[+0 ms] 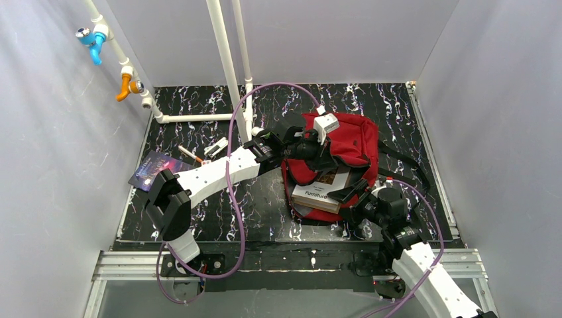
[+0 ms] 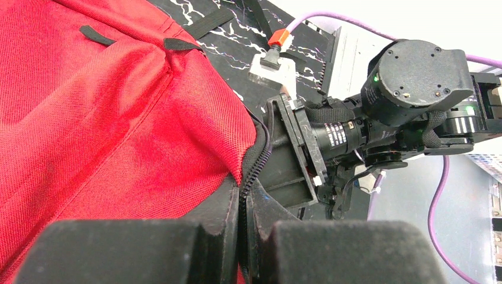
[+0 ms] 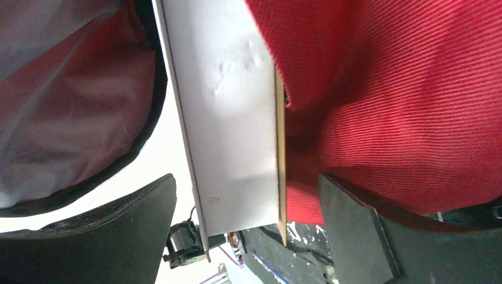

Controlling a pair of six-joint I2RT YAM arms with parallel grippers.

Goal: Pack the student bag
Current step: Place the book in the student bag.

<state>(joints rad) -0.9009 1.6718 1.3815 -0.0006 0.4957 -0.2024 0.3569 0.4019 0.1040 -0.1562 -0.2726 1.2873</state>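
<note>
The student bag (image 1: 351, 136), dark red, lies right of the table's centre with its mouth towards the arms. A thick white book (image 1: 321, 193) marked "Furniture" sticks halfway out of the mouth. My left gripper (image 1: 310, 150) is shut on the bag's black zipper edge (image 2: 256, 155) and holds that rim up; the red fabric (image 2: 106, 118) fills the left half of the left wrist view. My right gripper (image 3: 245, 204) stands open astride the book's near end (image 3: 231, 118), with a gap on each side of its fingers (image 3: 106, 236). The bag's grey lining (image 3: 53, 89) shows to the left.
A dark purple booklet (image 1: 154, 170), a pen (image 1: 189, 154) and a small white item (image 1: 216, 148) lie at the table's left. White pipes (image 1: 224, 59) rise at the back, with blue (image 1: 93, 41) and orange (image 1: 126, 86) valves on the left wall. The bag's black straps (image 1: 404, 165) trail right.
</note>
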